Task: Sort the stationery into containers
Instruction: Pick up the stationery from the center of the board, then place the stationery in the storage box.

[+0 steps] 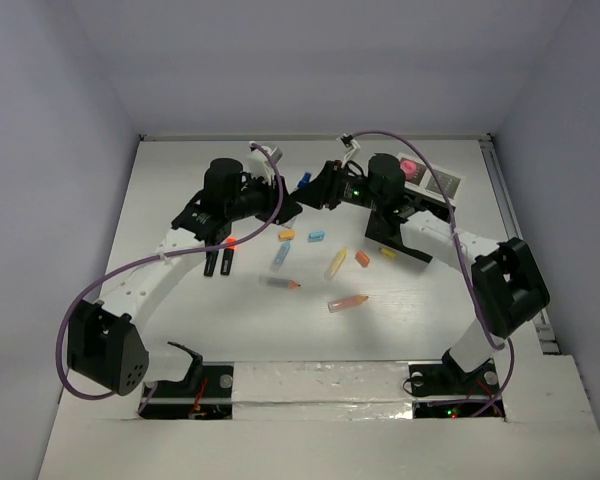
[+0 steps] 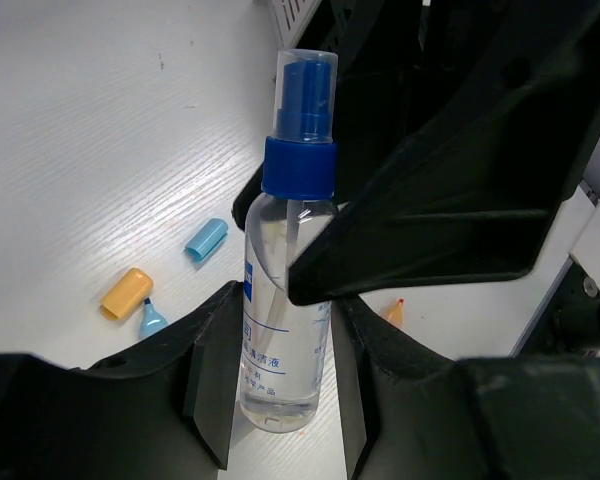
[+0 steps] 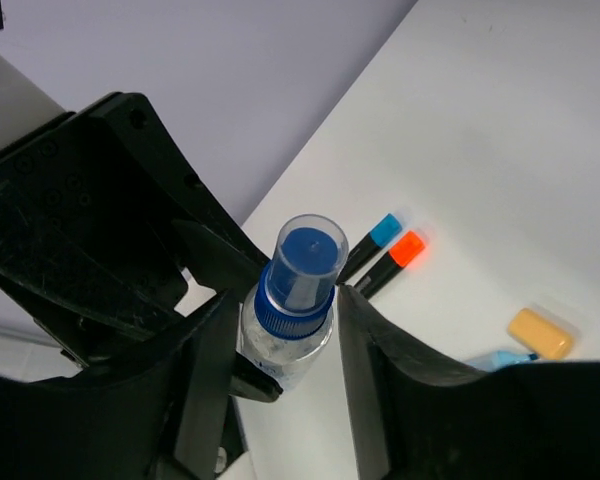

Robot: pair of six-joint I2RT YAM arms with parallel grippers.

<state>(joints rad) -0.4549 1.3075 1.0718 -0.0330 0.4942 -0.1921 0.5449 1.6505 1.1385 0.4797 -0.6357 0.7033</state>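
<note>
- Top view: L gripper (image 1: 288, 205) and R gripper (image 1: 315, 192) meet at the far middle of the table (image 1: 180, 180), both at a small spray bottle (image 1: 304, 181) w/ blue cap. Black box (image 1: 445, 185), white rim, sits far right, partly behind R arm; pink piece (image 1: 410, 168) in one compartment. Loose stationery lies nearer the bases: orange piece (image 1: 286, 235), light-blue piece (image 1: 317, 237), yellow stick (image 1: 335, 263), clear orange-tipped stick (image 1: 280, 285).
- L wrist: L gripper (image 2: 280, 350) jaws narrow, fingers (image 2: 215, 380) pressed on both sides of the spray bottle (image 2: 280, 340)'s clear body; bottle upright, held. Orange cap (image 2: 127, 292) and light-blue cap (image 2: 206, 239) lie apart on the table at left.
- R wrist: R gripper (image 3: 285, 330) jaws partway open, straddling the spray bottle (image 3: 290, 300) just below the cap; very close each side, can't tell if touching. Two dark pens beyond, blue tip (image 3: 385, 230) and orange tip (image 3: 408, 248), side by side.
</note>
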